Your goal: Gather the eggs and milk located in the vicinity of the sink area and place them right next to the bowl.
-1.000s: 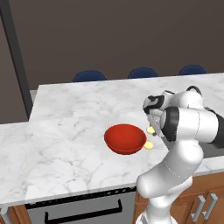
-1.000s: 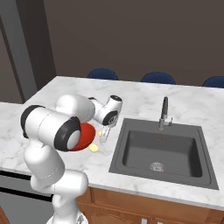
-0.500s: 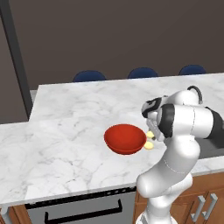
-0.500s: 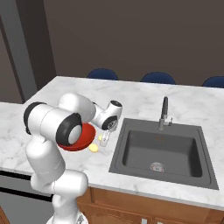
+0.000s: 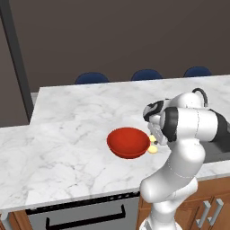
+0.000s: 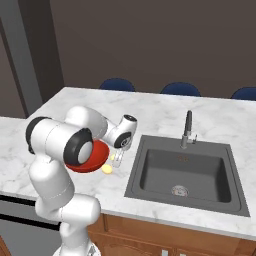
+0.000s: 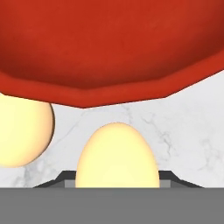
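Legible text, labels, brands, numbers, signs: none for you to record. The glossy red round bowl (image 5: 128, 142) and white marble bench (image 5: 67, 134) carry no readable markings.

The bowl (image 5: 128, 142) is round, shallow and glossy red, standing upright on the marble counter; in the hand view its rim (image 7: 109, 94) spans the top from nine o'clock to three o'clock. One pale-yellow egg (image 5: 153, 149) lies on the counter just beside the bowl, at about four o'clock from it in the left base view; in the right base view it lies (image 6: 107, 169) between the bowl (image 6: 92, 159) and the sink (image 6: 187, 175). A second egg (image 7: 117, 158) shows at six o'clock in the hand view, upright, just below the bowl's rim, with the first egg (image 7: 24, 130) at nine o'clock. The sink is a dark grey rectangular basin with a round drain, at three o'clock from the bowl in the right base view.
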Motion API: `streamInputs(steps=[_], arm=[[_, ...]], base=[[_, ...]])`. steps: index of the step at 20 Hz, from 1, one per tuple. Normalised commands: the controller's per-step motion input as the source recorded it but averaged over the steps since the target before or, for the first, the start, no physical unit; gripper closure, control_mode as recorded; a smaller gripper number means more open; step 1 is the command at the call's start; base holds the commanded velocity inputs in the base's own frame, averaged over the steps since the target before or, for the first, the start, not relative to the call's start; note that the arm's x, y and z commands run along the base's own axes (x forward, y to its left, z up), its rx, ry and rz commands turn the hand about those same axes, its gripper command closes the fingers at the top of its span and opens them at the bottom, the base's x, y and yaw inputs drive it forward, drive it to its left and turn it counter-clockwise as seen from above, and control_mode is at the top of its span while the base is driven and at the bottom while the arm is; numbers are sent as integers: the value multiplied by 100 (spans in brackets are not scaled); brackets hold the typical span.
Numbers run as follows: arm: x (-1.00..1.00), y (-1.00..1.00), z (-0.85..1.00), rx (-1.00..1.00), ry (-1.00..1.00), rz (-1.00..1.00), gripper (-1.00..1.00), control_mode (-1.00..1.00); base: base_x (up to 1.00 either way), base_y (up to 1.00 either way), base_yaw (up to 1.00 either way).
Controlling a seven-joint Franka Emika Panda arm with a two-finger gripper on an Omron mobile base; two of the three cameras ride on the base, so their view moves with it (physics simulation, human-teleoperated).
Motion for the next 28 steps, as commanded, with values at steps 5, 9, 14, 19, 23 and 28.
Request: streamInputs(steps=[5,9,14,19,23,28], arm=[[0,0,-23,0,0,0,100,-100],[0,0,-13,0,0,0,100,-100],[0,0,0,0,0,0,-100,-100],[0,0,0,0,0,0,-100,-100],[0,0,0,0,0,0,-100,-100],[0,0,0,0,1,0,-100,-100]], base=[[0,0,0],[0,0,0],[0,0,0],[0,0,0],[0,0,0],[0,0,0]])
